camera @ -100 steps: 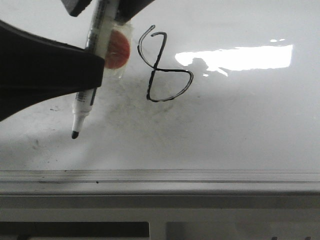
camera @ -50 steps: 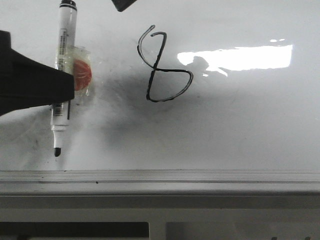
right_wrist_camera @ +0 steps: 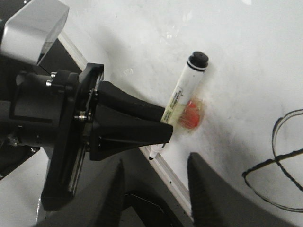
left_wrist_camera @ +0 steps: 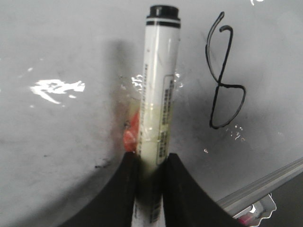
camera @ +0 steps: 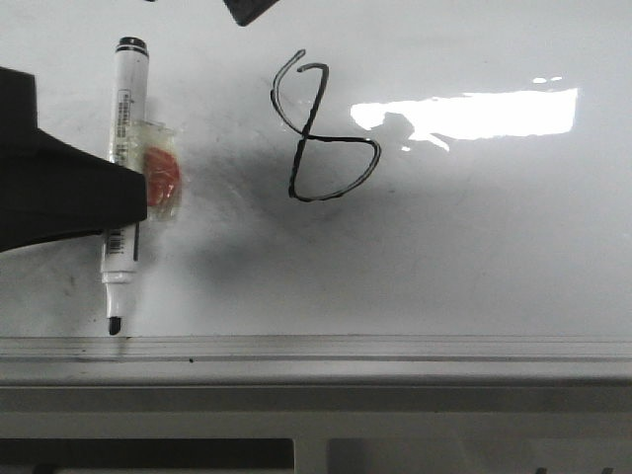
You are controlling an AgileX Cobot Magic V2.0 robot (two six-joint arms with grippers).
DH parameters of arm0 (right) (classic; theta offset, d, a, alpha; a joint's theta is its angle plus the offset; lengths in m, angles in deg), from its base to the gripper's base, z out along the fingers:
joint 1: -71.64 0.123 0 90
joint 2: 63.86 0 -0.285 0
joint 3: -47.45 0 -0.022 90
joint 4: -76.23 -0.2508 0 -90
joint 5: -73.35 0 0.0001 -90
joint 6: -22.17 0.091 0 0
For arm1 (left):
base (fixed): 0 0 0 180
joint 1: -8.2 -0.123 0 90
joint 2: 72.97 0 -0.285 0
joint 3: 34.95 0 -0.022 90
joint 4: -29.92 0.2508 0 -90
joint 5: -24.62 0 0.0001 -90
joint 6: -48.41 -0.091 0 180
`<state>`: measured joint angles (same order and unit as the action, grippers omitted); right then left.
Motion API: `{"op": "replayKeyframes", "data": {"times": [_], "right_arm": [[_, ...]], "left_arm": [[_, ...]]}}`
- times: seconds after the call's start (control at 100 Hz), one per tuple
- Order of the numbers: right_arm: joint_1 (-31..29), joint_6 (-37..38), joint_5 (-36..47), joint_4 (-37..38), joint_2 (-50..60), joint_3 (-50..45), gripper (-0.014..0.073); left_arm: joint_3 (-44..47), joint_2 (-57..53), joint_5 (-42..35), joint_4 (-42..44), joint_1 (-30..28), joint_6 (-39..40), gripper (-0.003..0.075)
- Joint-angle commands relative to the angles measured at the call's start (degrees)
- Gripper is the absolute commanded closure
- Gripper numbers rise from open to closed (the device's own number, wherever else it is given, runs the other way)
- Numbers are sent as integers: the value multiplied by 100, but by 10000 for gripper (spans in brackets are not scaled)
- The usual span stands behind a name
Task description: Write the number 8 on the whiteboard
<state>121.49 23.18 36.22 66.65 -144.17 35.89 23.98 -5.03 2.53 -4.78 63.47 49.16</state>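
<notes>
Whiteboard: large glossy white whiteboard (camera: pixel 474 257) with faint grey smudges and a bright glare patch; it fills most of the front view.
Edge rail: grey metal rail (camera: pixel 395 348) along the board's near edge.
Left gripper: black left gripper (left_wrist_camera: pixel 150 182), jaws closed tight on the barrel of a marker, one finger on each side of it.
Right gripper: black right gripper (right_wrist_camera: pixel 154 189), its two fingers spread well apart with nothing between them, over the board near the rail.
Number 8: thin black hand-drawn number 8 (camera: pixel 321 133) with a narrow upper loop and a wider lower loop, on the board to the right of the marker, apart from it.
Marker: white cylindrical marker (camera: pixel 123 168) with black end cap, roughly upright, black tip pointing down to just beside the rail; contact cannot be told.
Tag: small orange-red piece under clear tape (camera: pixel 161 173) fixed to the marker's side.
Containers: I see none here.
</notes>
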Motion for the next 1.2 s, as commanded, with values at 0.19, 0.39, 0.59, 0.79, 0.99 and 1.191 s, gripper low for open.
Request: {"op": "replayKeyframes", "data": {"times": [0.19, 0.39, 0.59, 0.79, 0.99, 1.191], "right_arm": [[-3, 1, 213, -2, 180, 162, 333], [-3, 1, 200, -2, 180, 162, 333], [-3, 1, 200, -2, 180, 162, 333], [-3, 1, 200, -2, 180, 162, 333], [-3, 1, 200, 56, 258, 162, 344], [-3, 1, 200, 374, 660, 162, 640]], "left_arm": [[-168, -50, -359, -26, 0, 51, 740], [-168, -50, -336, -26, 0, 51, 673], [-168, -50, -355, -26, 0, 75, 505], [-168, -50, -355, -26, 0, 75, 469], [-168, -90, -401, -26, 0, 75, 469], [-168, -245, -401, -15, 0, 75, 470]]}}
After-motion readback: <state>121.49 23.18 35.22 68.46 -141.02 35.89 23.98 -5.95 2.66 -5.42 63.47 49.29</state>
